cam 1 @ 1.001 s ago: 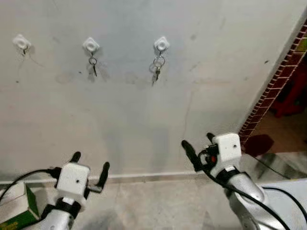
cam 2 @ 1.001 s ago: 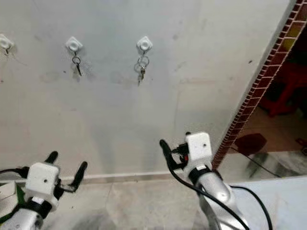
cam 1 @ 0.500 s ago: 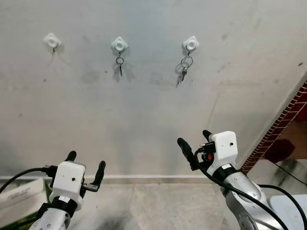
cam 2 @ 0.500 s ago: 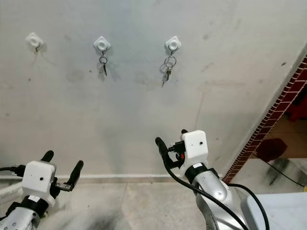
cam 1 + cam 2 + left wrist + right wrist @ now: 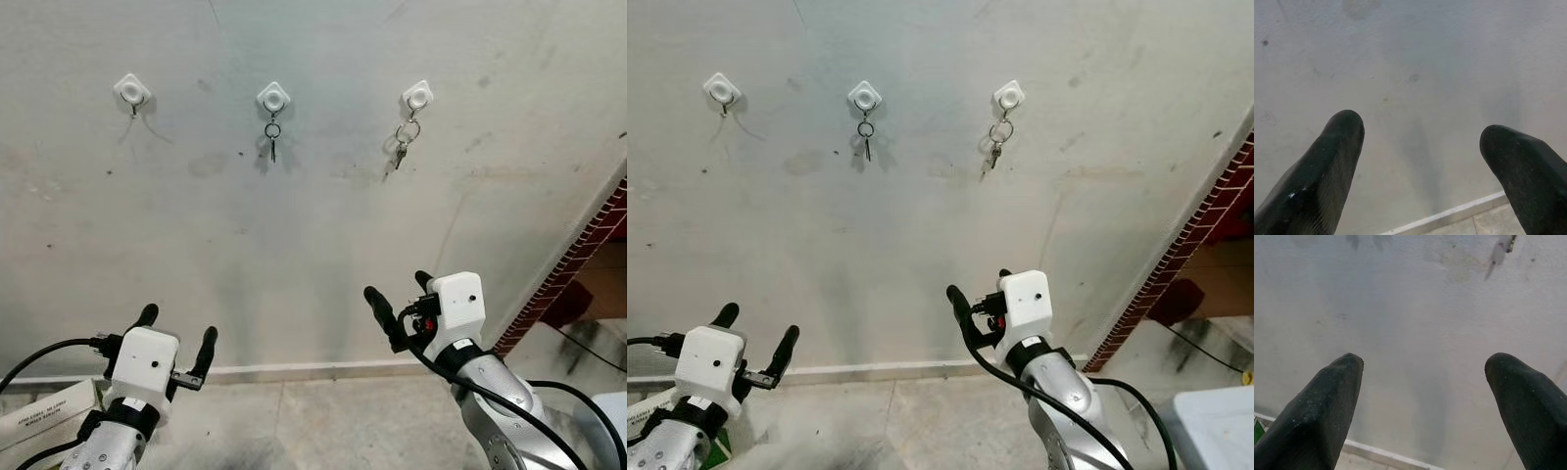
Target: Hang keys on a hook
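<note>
White hooks sat in a row high on the wall [image 5: 313, 245]. The left hook [image 5: 131, 90] was bare, the middle hook [image 5: 273, 97] carried one key [image 5: 272, 145], the right hook [image 5: 418, 96] a bunch of keys [image 5: 402, 149]. My left gripper [image 5: 176, 333] and right gripper [image 5: 395, 302] were wide open, holding nothing, low near the wall's bottom edge. I judged a careless reach could knock the hanging keys off.

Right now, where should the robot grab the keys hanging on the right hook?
Probably by the dangling keys below the ring, since they hang free off the wall while the ring is looped on the right hook. The right claw, open and low, would rise and come straight on, then lift up.
</note>
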Available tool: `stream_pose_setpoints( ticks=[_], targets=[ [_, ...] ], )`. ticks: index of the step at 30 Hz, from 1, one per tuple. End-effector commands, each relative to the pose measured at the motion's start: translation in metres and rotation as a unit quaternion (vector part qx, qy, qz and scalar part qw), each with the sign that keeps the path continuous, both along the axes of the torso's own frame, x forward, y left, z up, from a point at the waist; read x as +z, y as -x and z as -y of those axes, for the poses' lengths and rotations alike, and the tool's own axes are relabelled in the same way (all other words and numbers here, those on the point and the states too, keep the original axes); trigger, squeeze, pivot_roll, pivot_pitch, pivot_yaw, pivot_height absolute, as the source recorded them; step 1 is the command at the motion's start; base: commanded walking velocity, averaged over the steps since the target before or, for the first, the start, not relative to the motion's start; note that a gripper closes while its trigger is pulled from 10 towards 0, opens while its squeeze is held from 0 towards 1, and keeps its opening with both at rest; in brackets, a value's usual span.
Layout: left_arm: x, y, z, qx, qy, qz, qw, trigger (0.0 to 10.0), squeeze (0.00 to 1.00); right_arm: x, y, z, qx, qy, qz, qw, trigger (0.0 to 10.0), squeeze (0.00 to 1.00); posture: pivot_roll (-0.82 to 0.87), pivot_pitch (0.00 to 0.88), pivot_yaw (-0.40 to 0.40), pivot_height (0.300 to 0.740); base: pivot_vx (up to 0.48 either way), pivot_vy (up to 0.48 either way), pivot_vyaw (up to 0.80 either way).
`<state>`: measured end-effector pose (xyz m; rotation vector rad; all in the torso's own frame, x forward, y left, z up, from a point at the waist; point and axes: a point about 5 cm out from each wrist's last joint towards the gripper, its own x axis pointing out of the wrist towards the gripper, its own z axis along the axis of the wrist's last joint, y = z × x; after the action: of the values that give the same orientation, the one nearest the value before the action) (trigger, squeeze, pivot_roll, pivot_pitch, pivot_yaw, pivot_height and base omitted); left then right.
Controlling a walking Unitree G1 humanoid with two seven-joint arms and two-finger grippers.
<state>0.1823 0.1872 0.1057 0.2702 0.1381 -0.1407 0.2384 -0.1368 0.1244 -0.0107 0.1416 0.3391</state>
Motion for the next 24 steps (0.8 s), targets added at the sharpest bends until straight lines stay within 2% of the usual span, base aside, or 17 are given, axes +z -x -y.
stream_pose_setpoints(
  ticks=[1, 6, 24],
  targets=[
    [0.0032, -0.0012, 0.0016, -0.006, -0.001, 0.008, 1.0, 10.0, 0.0, 0.0037, -0.0012, 0.0039, -0.005, 0.004, 0.008, 1.0, 10.0, 0.0, 0.13, 0.0, 0.009, 0.74, 0.0, 0.0, 0.0],
    [0.0033, -0.0017, 0.0015, -0.005, -0.001, 0.008, 1.0, 10.0, 0.0, 0.0039, -0.0016, 0.0036, -0.005, 0.005, 0.008, 1.0, 10.0, 0.0, 0.12, 0.0, 0.01, 0.74, -0.1, 0.0, 0.0],
    [0.0032, -0.0023, 0.0018, -0.007, -0.002, 0.008, 1.0, 10.0, 0.0, 0.0041, -0.0019, 0.0036, -0.005, 0.005, 0.01, 1.0, 10.0, 0.0, 0.12, 0.0, 0.011, 0.74, -0.321, 0.0, 0.0]
  ],
)
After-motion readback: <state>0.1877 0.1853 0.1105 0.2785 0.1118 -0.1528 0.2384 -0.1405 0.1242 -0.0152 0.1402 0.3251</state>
